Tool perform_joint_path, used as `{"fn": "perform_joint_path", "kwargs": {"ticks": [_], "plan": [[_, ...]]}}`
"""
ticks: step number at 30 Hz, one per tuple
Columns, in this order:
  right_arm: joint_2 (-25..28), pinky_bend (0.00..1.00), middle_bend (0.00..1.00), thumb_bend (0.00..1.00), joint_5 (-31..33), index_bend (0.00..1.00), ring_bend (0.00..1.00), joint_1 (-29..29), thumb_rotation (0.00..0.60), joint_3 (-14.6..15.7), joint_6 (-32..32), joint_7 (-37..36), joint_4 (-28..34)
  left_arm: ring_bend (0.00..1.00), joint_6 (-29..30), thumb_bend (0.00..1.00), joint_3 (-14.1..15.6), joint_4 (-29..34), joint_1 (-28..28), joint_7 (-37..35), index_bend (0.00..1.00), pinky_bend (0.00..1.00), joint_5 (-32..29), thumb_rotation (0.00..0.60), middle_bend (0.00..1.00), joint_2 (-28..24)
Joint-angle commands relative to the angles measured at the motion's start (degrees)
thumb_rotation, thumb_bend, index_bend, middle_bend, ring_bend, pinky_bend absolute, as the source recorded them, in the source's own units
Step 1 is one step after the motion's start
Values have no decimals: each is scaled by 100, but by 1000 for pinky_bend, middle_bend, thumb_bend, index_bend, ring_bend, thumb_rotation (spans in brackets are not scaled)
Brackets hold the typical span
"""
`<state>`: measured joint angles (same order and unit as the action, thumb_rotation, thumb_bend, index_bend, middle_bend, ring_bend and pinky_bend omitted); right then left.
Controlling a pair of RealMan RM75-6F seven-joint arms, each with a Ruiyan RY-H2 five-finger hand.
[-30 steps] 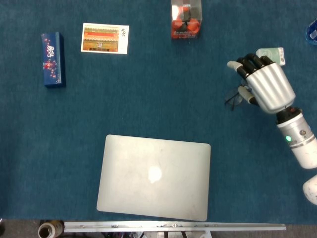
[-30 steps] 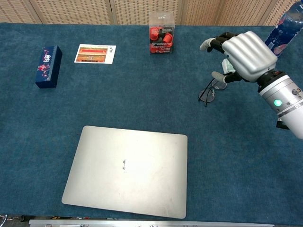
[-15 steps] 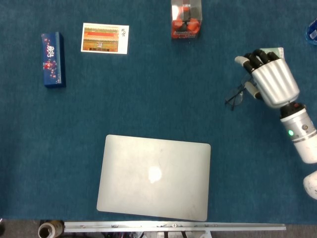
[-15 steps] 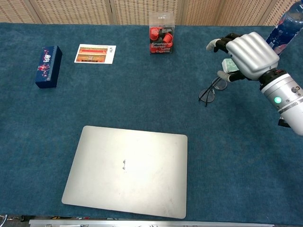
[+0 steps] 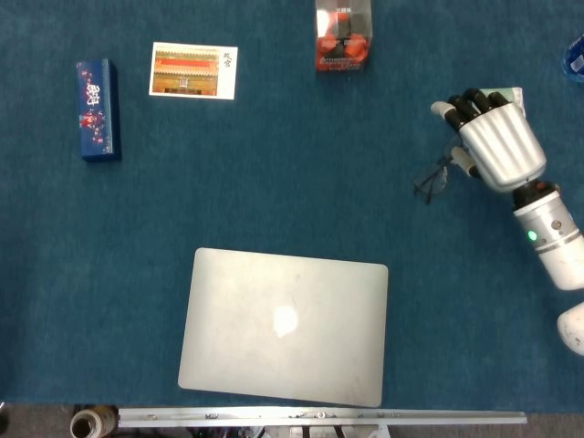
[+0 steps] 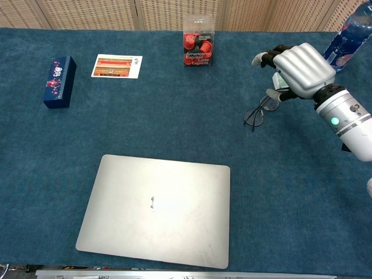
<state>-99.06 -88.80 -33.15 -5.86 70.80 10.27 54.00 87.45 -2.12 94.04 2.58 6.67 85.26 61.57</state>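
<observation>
**Right hand poised over eyeglasses: slip and snag risks noted**

Nearest, a closed silver laptop (image 6: pixel 154 212) is seen lying flat at the near centre of the blue table covering (image 6: pixel 302 209), well apart from the hand and not in its way.

At mid-depth on the right, the eyeglasses (image 6: pixel 257 113) are found folded loosely on the cloth, lenses toward the near left. The right hand (image 6: pixel 297 70) is held just above their far right end, back upward, fingers (image 6: pixel 268 56) curled partly downward and apart; nothing is grasped. Whether the thumb tip touches the frame cannot be told from either view. The left hand is not seen in any view.

Judged risks: the frame is thin and lies flat on a soft cloth, so a closing pinch could skid off and push the eyeglasses toward the near left, or catch a single temple and leave them dangling and twisted. Too hard a press could bend the frame or smear a lens.

Directly under the hand, a small pale green packet (image 5: pixel 503 98) is partly hidden; it could be caught along with the frame. A blue bottle (image 6: pixel 347 36) stands at the far right, close enough to be knocked by the forearm.

Farther off: a clear box of red coffee capsules (image 6: pixel 197 40), a postcard (image 6: pixel 117 65) and a dark blue patterned box (image 6: pixel 59 81) at far left, all well apart.
</observation>
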Motion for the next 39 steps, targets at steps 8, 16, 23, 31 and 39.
{"fn": "perform_joint_path", "kwargs": {"ticks": [8,16,23,31,39], "plan": [[-178,469,377,211,29,307,293,-58,600,43,-120,-123,-471,401,11,93,5,-16,-12,-12,544,480,6,600,482,2],[-344,469,377,211,89,308,293,-79,600,69,-237,-215,-864,401,15,93,6,-44,-31,-41,544,480,-18,600,482,11],[-509,469,377,211,128,307,293,-89,600,102,-334,-298,-1188,401,11,93,11,-74,-41,-72,544,480,-26,600,482,22],[-676,469,377,211,148,308,293,-113,600,125,-402,-378,-1495,401,31,93,18,-84,-61,-99,544,480,-17,600,482,18],[-777,469,377,211,166,308,293,-138,600,128,-437,-461,-1696,401,9,93,20,-101,-61,-106,544,480,-30,600,482,27]]}}
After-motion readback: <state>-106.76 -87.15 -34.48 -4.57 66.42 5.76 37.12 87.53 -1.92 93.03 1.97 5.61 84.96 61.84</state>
